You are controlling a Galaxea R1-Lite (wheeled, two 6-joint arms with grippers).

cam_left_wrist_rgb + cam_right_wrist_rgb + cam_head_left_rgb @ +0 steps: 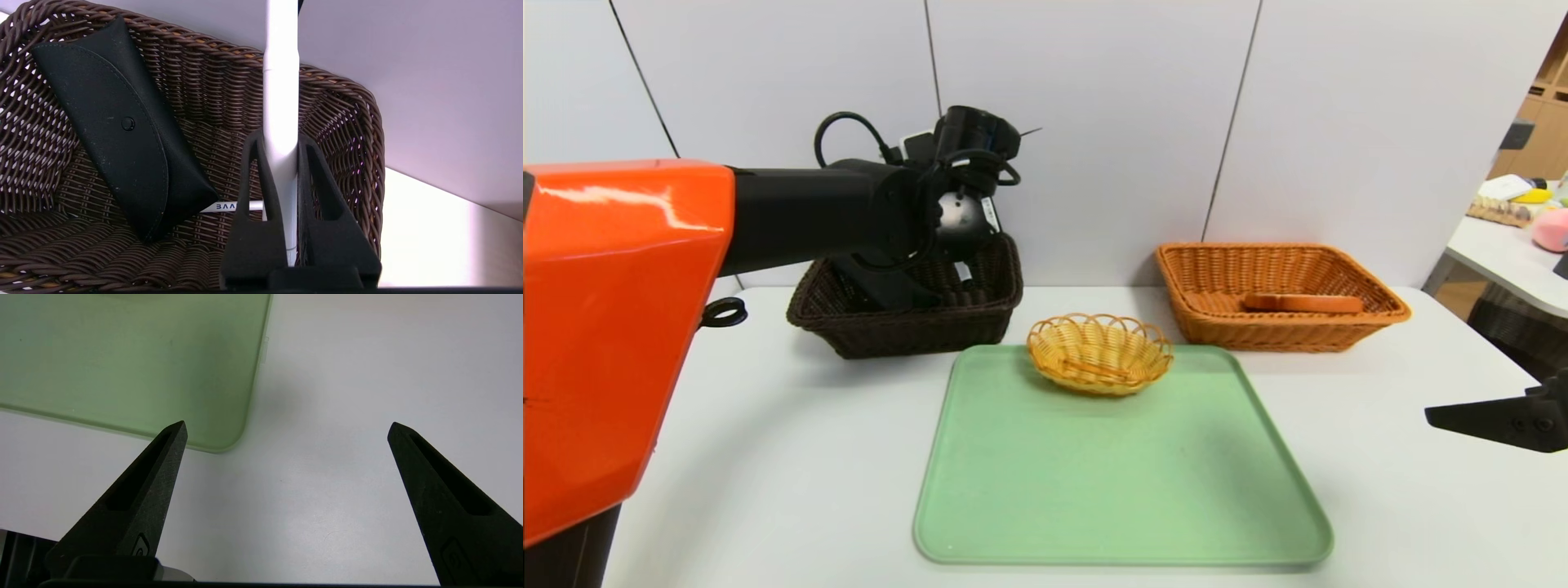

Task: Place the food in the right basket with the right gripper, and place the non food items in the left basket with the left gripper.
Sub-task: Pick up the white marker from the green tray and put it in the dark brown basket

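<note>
Looking from my left: L arm reaches out over the dark basket [907,314], wrist bent down into it. In the head view the L gripper [280,139] is hidden by the arm's own wrist, so I only get it from the L wrist cam. There the fingers [253,196] are nearly closed, clamped on a white pen [280,102], pads touching it on both sides. Pen's long axis runs along the fingers and sticks out past the tips toward the basket's far rim and the wall; its tip is cut off by the frame edge. Can't tell if the pen touches the basket floor.

Inside the dark basket a black case [122,126] leans on the side wall, long axis slanting down to the floor. A second white pen [229,206] lies flat behind the fingers, partly hidden, blue lettering I can't read.

Mid table: green tray [1119,490], a small yellow basket [1100,353] on its far edge w/ something thin in it, hard to make out.

Further R: orange basket [1278,290] w/ a brown oblong food item [1303,303] lying flat, long axis left-right.

R gripper [286,428] hovers low over bare table [347,416] near the tray's corner, wide open, holding nothing; mostly cut off in head view.
</note>
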